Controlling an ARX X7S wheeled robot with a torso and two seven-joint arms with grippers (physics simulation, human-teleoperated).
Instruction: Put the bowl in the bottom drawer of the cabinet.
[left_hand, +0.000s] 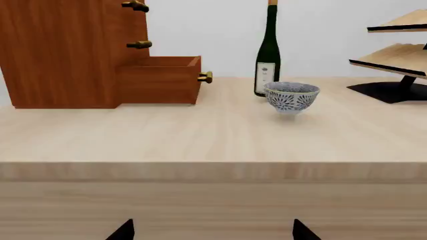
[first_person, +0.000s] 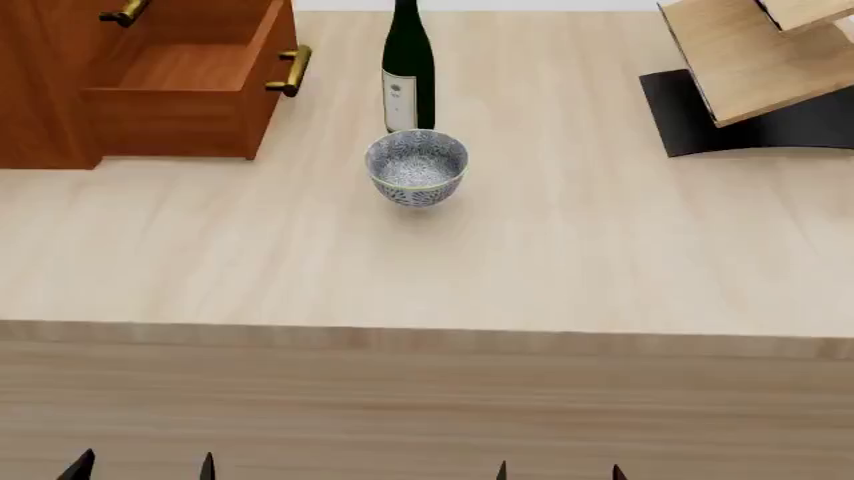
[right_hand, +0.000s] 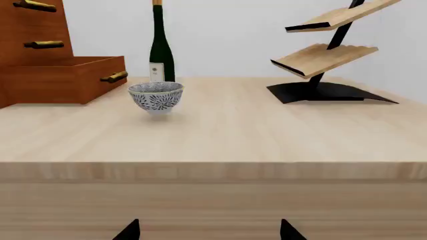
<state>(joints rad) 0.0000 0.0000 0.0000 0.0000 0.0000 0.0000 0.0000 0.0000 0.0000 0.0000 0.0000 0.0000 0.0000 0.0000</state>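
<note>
The bowl (first_person: 416, 167), white with a blue-grey pattern, stands upright on the light wooden table (first_person: 561, 260), also seen as the bowl (left_hand: 291, 97) and the bowl (right_hand: 156, 97). The reddish-brown cabinet (left_hand: 60, 50) stands at the far left, its bottom drawer (first_person: 187, 95) pulled out and empty, brass handle (first_person: 291, 70) facing right. My left gripper (first_person: 140, 468) and right gripper (first_person: 561, 472) hang open below the table's near edge, well short of the bowl, holding nothing. Only the dark fingertips (left_hand: 123, 231) (right_hand: 130, 231) show.
A dark green wine bottle (first_person: 407, 65) stands just behind the bowl, right of the drawer. A pale wooden rack on a black base (first_person: 747, 90) occupies the far right. The table's front edge (first_person: 427, 340) lies between the grippers and the tabletop.
</note>
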